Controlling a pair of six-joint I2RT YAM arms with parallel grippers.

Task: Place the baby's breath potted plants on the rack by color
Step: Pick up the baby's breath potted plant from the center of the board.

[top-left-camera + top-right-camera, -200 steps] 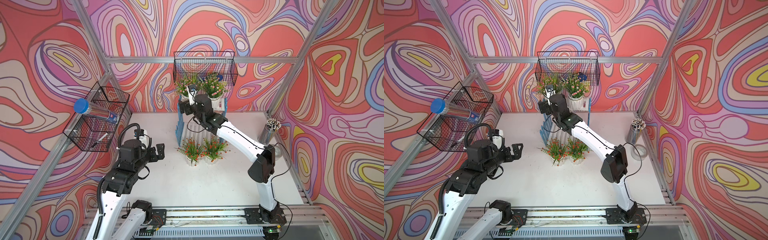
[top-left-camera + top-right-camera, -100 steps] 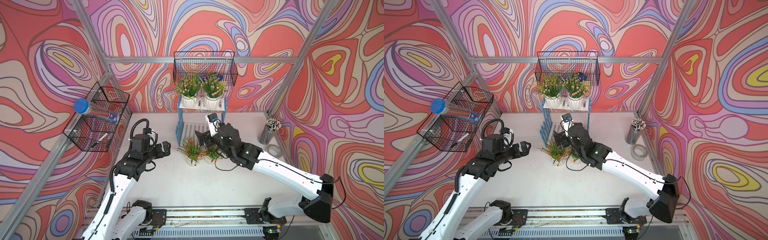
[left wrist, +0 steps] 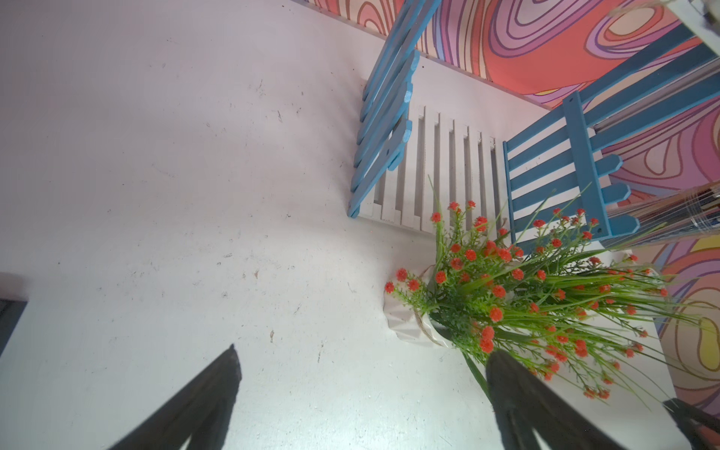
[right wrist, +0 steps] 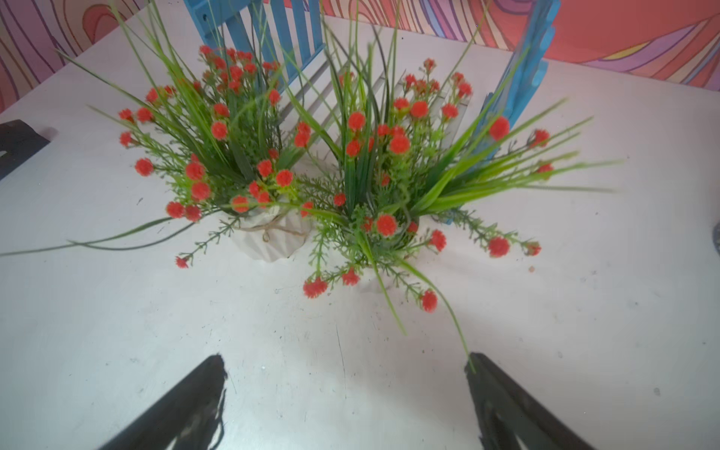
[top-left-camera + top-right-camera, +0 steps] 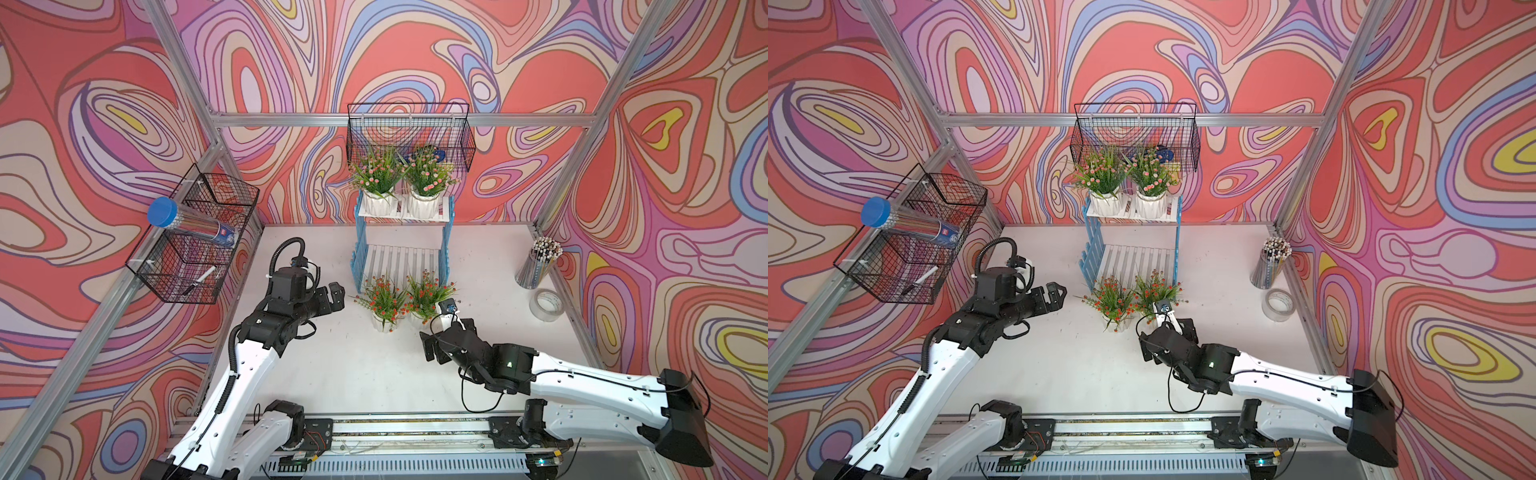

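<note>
The rack point(image 5: 401, 259) stands at the back of the table, its lower shelf bare. Two baby's breath potted plants with pale pink flowers point(image 5: 376, 176) point(image 5: 428, 174) sit side by side on its top shelf. Two with red-orange flowers point(image 5: 384, 301) point(image 5: 426, 291) stand on the table just in front of the rack. My left gripper point(image 5: 341, 299) is open and empty, left of them; in the left wrist view the nearer plant point(image 3: 487, 280) is by one finger. My right gripper point(image 5: 446, 334) is open and empty, just short of the right one point(image 4: 389, 156).
A black wire basket point(image 5: 409, 139) hangs on the back wall above the rack. Another basket point(image 5: 195, 245) on the left wall holds a blue-capped tube point(image 5: 187, 220). A cup of pencils point(image 5: 540, 262) and a tape roll point(image 5: 546, 304) stand at the table's right edge.
My right gripper has left the rack's top shelf, where both pink plants now stand, and come down in front of the red-orange plants. My left gripper has moved right toward them.
</note>
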